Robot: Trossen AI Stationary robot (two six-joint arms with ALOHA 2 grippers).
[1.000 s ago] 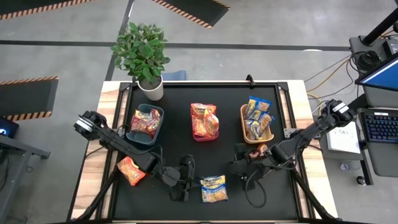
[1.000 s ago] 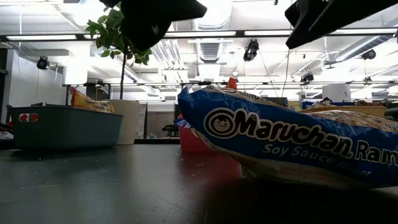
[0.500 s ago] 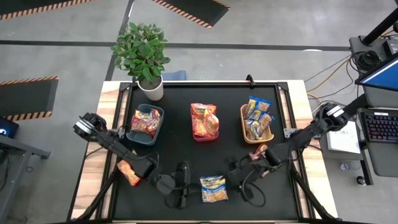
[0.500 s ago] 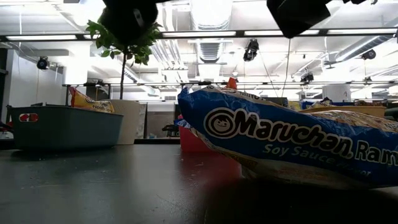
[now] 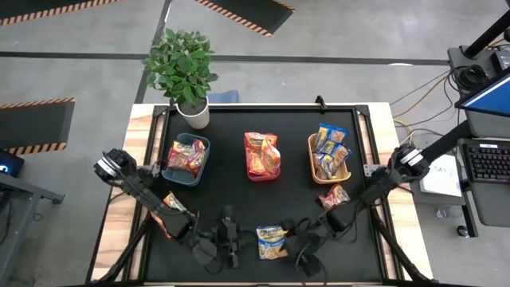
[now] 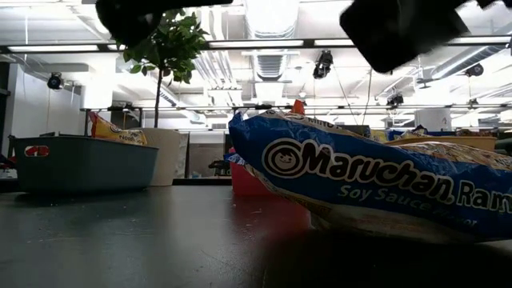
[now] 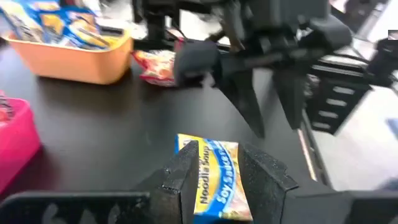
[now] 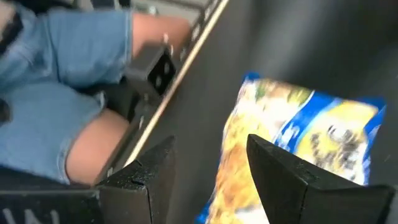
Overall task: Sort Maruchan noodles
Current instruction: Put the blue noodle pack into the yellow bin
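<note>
A blue-and-yellow Maruchan noodles packet point(image 5: 272, 241) lies flat on the black table near its front edge and fills the low view point(image 6: 376, 184). My left gripper point(image 5: 229, 243) hovers open just left of it, fingers pointing at it point(image 7: 219, 154). My right gripper point(image 5: 300, 245) hovers open just right of it point(image 8: 210, 146). An orange packet point(image 5: 170, 204) lies partly under my left arm. A red-pink packet point(image 5: 335, 196) lies beside my right arm. More packets sit in the teal bin point(image 5: 169, 171), the red bin point(image 5: 262, 176) and the tan bin point(image 5: 312, 163).
A potted plant point(image 5: 185, 72) stands at the far left corner. The three bins stand in a row across the table's middle. A person's legs in denim point(image 8: 68, 56) show just beyond the near edge. Both arms hang dark above the low view's top point(image 6: 400, 28).
Both grippers have swung toward the table's near edge, the right one closing in on the blue-and-yellow packet and sinking a little. My left arm now covers part of the orange packet, and my right arm has uncovered the red-pink one. The orange packet has shifted a little toward the bins; no other packet has moved.
</note>
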